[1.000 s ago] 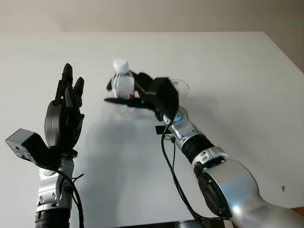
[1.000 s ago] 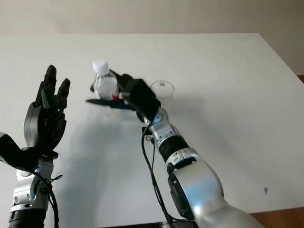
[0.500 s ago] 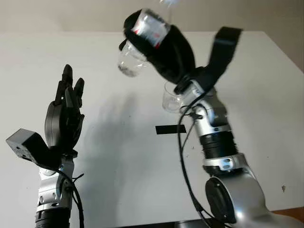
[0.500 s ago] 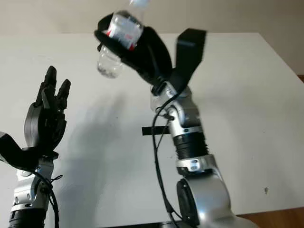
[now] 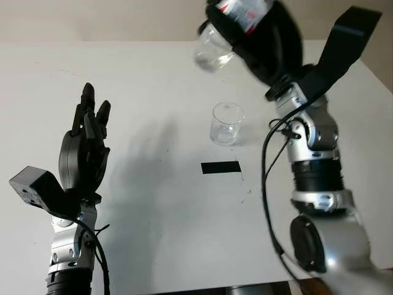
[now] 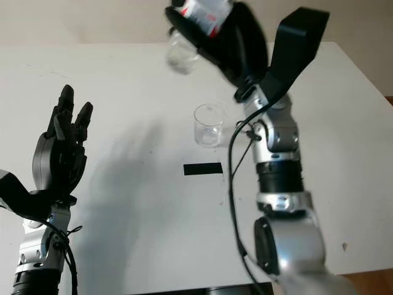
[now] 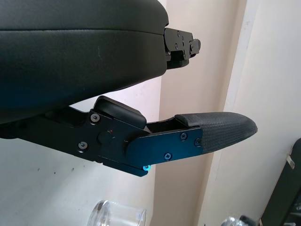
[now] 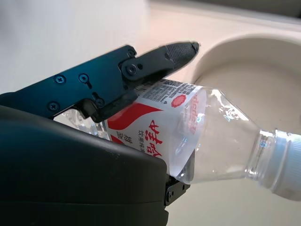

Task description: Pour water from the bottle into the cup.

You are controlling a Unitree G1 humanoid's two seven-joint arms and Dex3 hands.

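My right hand (image 5: 261,34) is shut on a clear plastic bottle (image 5: 213,50) with a red and white label, held high over the table. The bottle is tilted, its base toward the left and its neck running off the picture's top. In the right wrist view the bottle (image 8: 211,136) carries a white cap (image 8: 290,165) and the black fingers (image 8: 141,66) wrap its label. A clear cup (image 5: 226,123) stands upright on the white table (image 5: 153,80), below the bottle and apart from it. My left hand (image 5: 86,144) is open, raised at the left.
A short black tape strip (image 5: 221,167) lies on the table just in front of the cup. The table's right edge (image 5: 374,67) runs close behind my right arm. The cup's rim (image 7: 117,215) appears below a finger (image 7: 216,132) in the left wrist view.
My right hand lifted the bottle off the table beside the cup, then carried it up and to the right. The cup now stands uncovered. The left hand has not moved.
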